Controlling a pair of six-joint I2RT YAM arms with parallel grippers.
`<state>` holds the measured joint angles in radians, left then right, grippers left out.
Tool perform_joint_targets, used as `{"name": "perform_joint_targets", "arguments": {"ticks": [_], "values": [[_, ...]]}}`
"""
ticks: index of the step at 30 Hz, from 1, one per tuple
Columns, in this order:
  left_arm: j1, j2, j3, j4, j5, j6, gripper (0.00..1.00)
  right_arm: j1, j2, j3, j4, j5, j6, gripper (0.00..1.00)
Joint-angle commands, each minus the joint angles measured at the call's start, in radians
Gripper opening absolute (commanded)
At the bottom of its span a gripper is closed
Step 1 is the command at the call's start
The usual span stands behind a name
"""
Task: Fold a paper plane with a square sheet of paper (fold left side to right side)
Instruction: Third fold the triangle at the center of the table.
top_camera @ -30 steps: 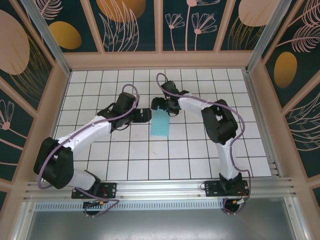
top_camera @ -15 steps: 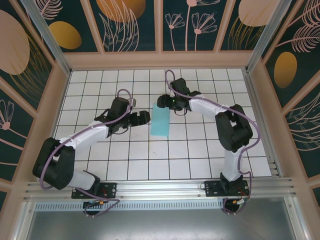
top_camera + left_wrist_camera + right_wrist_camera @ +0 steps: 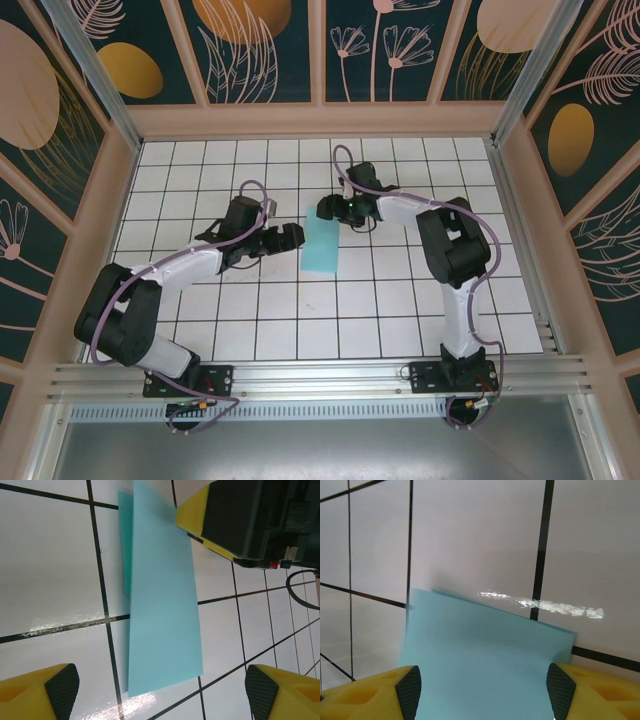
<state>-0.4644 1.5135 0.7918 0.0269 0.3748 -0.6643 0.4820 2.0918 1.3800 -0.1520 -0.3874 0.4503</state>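
The square sheet of paper [image 3: 321, 247] is found lying flat on the tiled table [image 3: 400, 300], near the middle and between the two arms. It is seen as a narrow rectangle, not a full square. In the left wrist view a second layer is glimpsed along one long edge, so it is judged to be folded in half already. Its long axis is set running away from the arm bases, almost straight near to far, with the near short end left free and untouched.

Further out, the left gripper [image 3: 292, 236] is placed just beside the left long edge, about level with the far half of the strip. Its jaws are spread wide and nothing is held in them. They are pointed across the strip, so the paper lies straight ahead of them.

Furthest out, the right gripper [image 3: 326, 208] is held over the far short end. Its fingers are parted and set astride the width of the strip. No pinch is seen, and whether the paper is touched cannot be told.

The right gripper is judged the closer of the two to the paper. The coming move is judged to depend on the left long edge facing the left jaws.
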Motion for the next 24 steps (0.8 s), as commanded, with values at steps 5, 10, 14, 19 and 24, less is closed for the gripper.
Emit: {"name": "perform_joint_targets", "arguments": {"ticks": [5, 10, 14, 19, 24], "values": [[0.005, 0.07, 0.027, 0.04, 0.046, -0.015, 0.87, -0.015, 0.049, 0.026, -0.022, -0.001, -0.036, 0.7], [0.005, 0.134, 0.052, 0.085, 0.106, -0.042, 0.81, -0.017, 0.047, 0.0, -0.011, -0.008, -0.038, 0.7], [0.005, 0.192, 0.063, 0.149, 0.173, -0.081, 0.77, -0.016, 0.042, -0.016, 0.004, -0.021, -0.035, 0.7], [0.005, 0.252, 0.074, 0.184, 0.205, -0.109, 0.74, -0.015, 0.037, -0.026, 0.012, -0.027, -0.033, 0.7], [0.005, 0.292, 0.087, 0.203, 0.226, -0.121, 0.74, -0.016, 0.031, -0.035, 0.022, -0.034, -0.032, 0.7]]}}
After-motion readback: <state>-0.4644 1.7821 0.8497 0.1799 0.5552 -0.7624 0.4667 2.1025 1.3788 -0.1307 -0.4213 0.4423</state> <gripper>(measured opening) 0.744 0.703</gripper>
